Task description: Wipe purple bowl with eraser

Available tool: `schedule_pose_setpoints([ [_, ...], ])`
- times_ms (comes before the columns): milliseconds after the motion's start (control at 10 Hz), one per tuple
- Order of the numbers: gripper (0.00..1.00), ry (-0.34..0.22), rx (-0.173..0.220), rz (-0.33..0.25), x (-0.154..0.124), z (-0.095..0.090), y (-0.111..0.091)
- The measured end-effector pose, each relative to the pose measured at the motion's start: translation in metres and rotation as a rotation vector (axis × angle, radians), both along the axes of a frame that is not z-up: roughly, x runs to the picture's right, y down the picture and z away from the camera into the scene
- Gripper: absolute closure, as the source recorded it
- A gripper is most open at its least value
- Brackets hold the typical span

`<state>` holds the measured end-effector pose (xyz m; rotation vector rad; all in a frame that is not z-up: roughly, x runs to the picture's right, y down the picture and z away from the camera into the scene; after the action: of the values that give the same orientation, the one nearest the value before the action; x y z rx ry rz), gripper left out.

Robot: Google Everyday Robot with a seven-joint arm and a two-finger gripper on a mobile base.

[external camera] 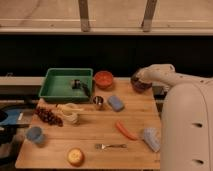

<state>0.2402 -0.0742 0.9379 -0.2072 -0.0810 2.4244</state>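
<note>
The purple bowl (140, 86) is small, round and dark, and is held up in the air over the far right corner of the wooden table (95, 131). My gripper (137, 78) is at the end of the white arm that reaches in from the right. It sits right over the bowl's rim and hides part of the bowl. It holds the bowl. A blue rectangular block (116, 103), possibly the eraser, lies on the table left of the bowl. The orange-red bowl (104, 78) stands further left, next to the green tray.
A green tray (54, 85) with a dark object (80, 85) is at the back left. On the table lie a metal cup (98, 102), grapes (48, 116), a carrot (126, 130), a fork (110, 146), a blue cup (34, 134), an orange fruit (75, 156) and a grey-blue object (151, 138).
</note>
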Motion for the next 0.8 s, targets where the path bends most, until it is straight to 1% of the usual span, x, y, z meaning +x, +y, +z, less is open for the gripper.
schedule_pose_setpoints([
  [100,1.0,-0.02,0.001,-0.018,-0.012,-0.004,0.004],
  [200,1.0,-0.029,0.001,-0.032,-0.017,-0.007,0.009],
  [300,1.0,-0.036,-0.002,-0.042,-0.019,-0.013,0.016],
  [400,1.0,-0.035,-0.006,-0.042,-0.014,-0.017,0.023],
  [600,1.0,-0.018,-0.013,-0.027,0.006,-0.025,0.035],
  [800,1.0,0.018,-0.014,0.021,0.038,-0.034,0.046],
])
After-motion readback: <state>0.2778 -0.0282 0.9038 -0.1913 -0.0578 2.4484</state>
